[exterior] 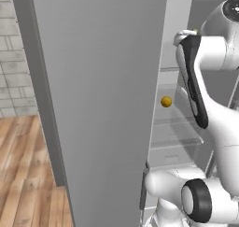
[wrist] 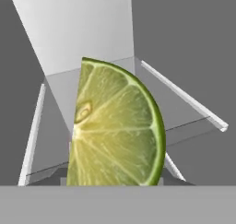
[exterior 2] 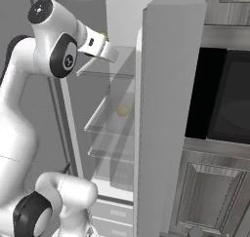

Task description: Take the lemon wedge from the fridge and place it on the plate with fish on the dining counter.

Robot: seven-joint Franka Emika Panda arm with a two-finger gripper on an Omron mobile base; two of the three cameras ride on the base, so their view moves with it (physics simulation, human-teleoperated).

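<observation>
The lemon wedge point(wrist: 115, 131) stands very close to the hand camera, its cut yellow-green face toward me and its rind curving to the right. It rises at the bottom middle, where my fingertips stand, and hides them. My gripper point(exterior 2: 104, 40) reaches into the top of the open fridge point(exterior 2: 161, 109) above the uppermost glass shelf, shut on the wedge, which shows as a yellow-green speck point(exterior 2: 103, 35) at the hand's tip. From the left, the same speck of the wedge point(exterior: 195, 30) sits by the hand. The plate with fish and the dining counter are out of view.
A round orange fruit point(exterior: 166, 101) lies on a lower glass shelf point(exterior 2: 110, 128). The grey fridge door point(exterior: 102, 104) stands open at my left, the other door close on the right. A dark oven point(exterior 2: 224, 104) is built in beside the fridge.
</observation>
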